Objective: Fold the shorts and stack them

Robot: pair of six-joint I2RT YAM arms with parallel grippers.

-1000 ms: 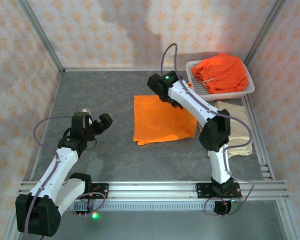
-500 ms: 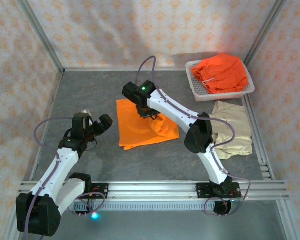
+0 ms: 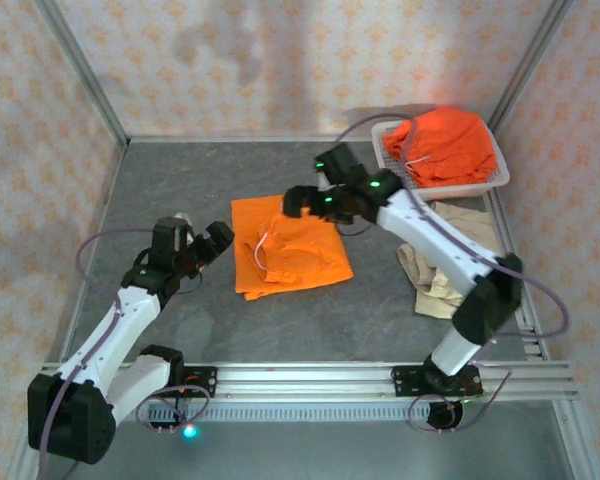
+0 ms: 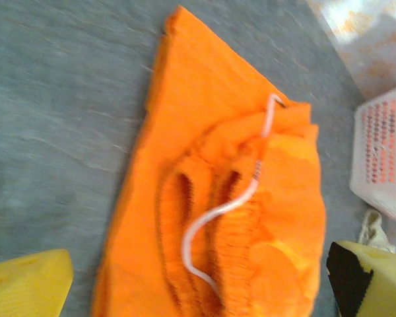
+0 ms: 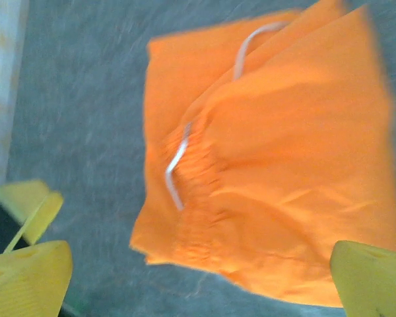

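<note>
Orange shorts [image 3: 290,255] lie folded on the bench [image 3: 180,180] about mid-bench, roughly square, waistband bunched on top with the white drawstring [image 4: 218,211] looping loose across it. Right hand [image 3: 295,200] hangs over the far edge of that fold, released: the wrist view shows its yellow pads [image 5: 30,267] spread wide with only cloth below, nothing gripped. Left hand [image 3: 204,240] is just beside the fold's left edge, pointed at it, also released and empty, pads [image 4: 26,284] wide apart at the frame corners. Second orange shorts [image 3: 445,145] sit bunched in the white mesh basket [image 3: 385,150] at the far right corner. Beige shorts [image 3: 450,275] lie crumpled on the bench near the basket, at the right side, partly under the right arm, apart from the orange fold.
</note>
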